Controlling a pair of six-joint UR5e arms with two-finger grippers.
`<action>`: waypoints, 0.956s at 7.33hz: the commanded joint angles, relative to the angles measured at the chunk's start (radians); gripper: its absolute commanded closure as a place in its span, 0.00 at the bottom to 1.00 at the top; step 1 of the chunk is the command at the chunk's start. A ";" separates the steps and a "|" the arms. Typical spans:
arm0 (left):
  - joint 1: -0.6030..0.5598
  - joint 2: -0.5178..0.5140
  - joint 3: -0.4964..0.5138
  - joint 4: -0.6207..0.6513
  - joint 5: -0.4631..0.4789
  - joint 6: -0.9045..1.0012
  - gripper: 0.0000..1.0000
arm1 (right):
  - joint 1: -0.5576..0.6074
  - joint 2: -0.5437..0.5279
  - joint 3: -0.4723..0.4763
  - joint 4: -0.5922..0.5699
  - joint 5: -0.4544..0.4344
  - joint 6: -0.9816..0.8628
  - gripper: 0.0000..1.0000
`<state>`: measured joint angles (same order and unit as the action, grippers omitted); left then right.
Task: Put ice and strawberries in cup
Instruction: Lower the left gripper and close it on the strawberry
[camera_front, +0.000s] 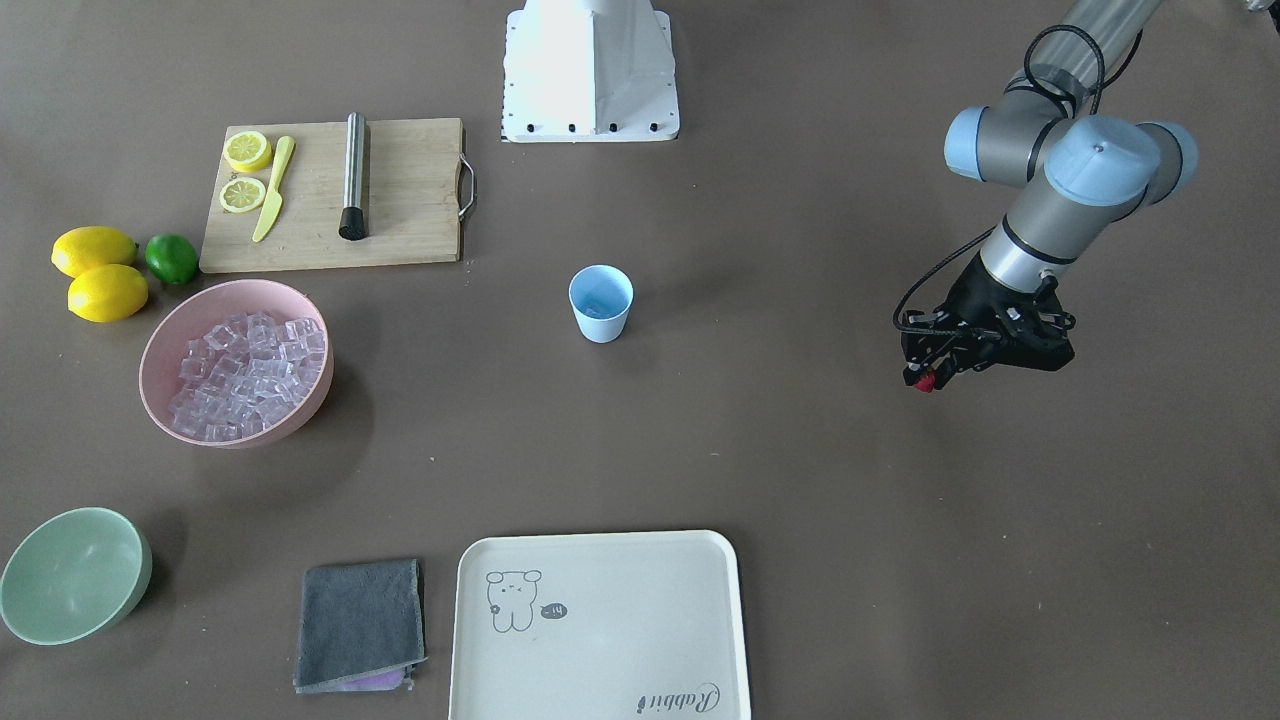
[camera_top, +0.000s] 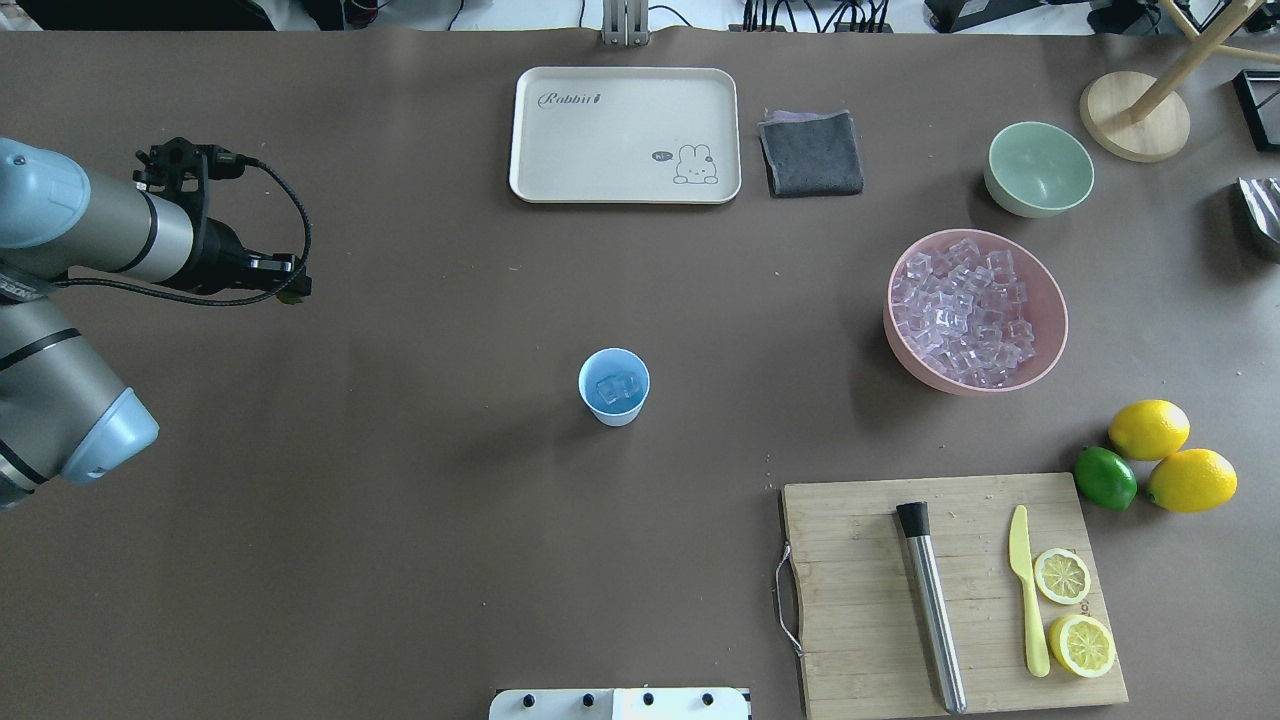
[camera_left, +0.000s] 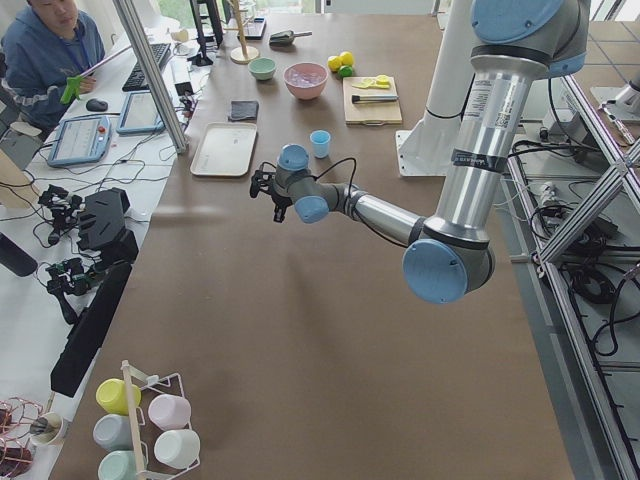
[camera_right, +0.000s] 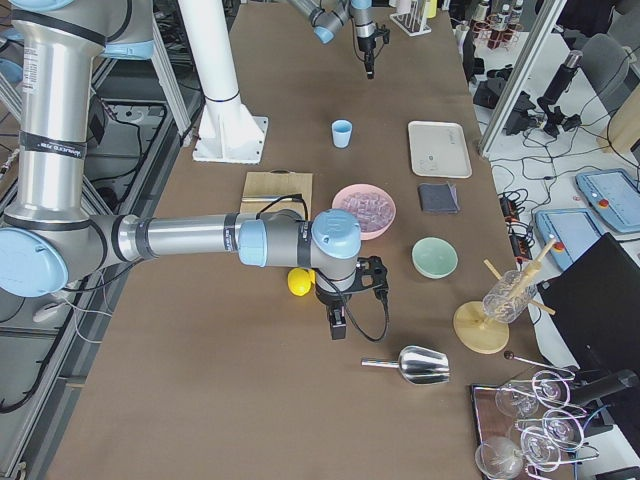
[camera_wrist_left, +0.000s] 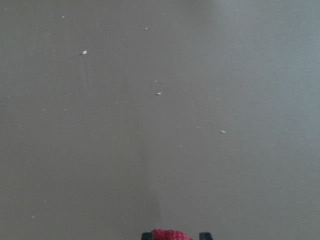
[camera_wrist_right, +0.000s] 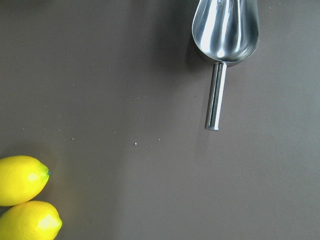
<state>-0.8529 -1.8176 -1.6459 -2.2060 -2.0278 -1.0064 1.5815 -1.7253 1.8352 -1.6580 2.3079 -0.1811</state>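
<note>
Facing the robot, the left hand (camera_front: 932, 368) hangs over the brown counter (camera_front: 800, 470) at the right of the frame. Its fingers are closed on a small red strawberry (camera_front: 924, 380) that pokes out at the tip. The light blue plastic cup (camera_front: 601, 303) stands upright near the centre, well apart from that hand. At the left a large pink bowl (camera_front: 160, 340) holds the pile of clear ice cubes (camera_front: 248, 372).

From overhead, the left hand (camera_top: 285, 283) sits at the upper left. The cup (camera_top: 614, 400) is at the centre with a few clear ice cubes (camera_top: 618, 388) inside it, and the pink bowl (camera_top: 1050, 335) is at the right.

From the left end, the near arm reaches to the left hand (camera_left: 272, 190) at the upper middle, with the cup (camera_left: 320, 143) just beyond it.

From the right end, the near arm's right hand (camera_right: 338, 322) points down at mid-frame, near a shiny metal scoop (camera_right: 422, 366) lying on the counter to its lower right (whether this hand is open or closed cannot be told). The cup (camera_right: 342, 133) is at the upper centre.

On the left wrist camera the strawberry (camera_wrist_left: 171, 234) shows at the bottom edge, pinched between two dark fingertips (camera_wrist_left: 146, 235).

On the right wrist camera the scoop (camera_wrist_right: 226, 30) lies at the upper right and two yellow lemons (camera_wrist_right: 22, 179) at the lower left.
</note>
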 joint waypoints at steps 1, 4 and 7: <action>0.023 -0.084 -0.054 -0.006 -0.020 -0.185 1.00 | 0.000 0.006 0.001 -0.002 0.011 0.002 0.00; 0.153 -0.206 -0.046 -0.084 -0.009 -0.407 1.00 | 0.000 0.013 -0.001 -0.005 0.018 0.005 0.00; 0.299 -0.254 -0.041 -0.227 0.124 -0.532 1.00 | 0.000 0.016 -0.001 -0.006 0.018 0.011 0.00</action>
<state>-0.6076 -2.0393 -1.6881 -2.4021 -1.9584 -1.4914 1.5815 -1.7096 1.8352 -1.6640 2.3255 -0.1715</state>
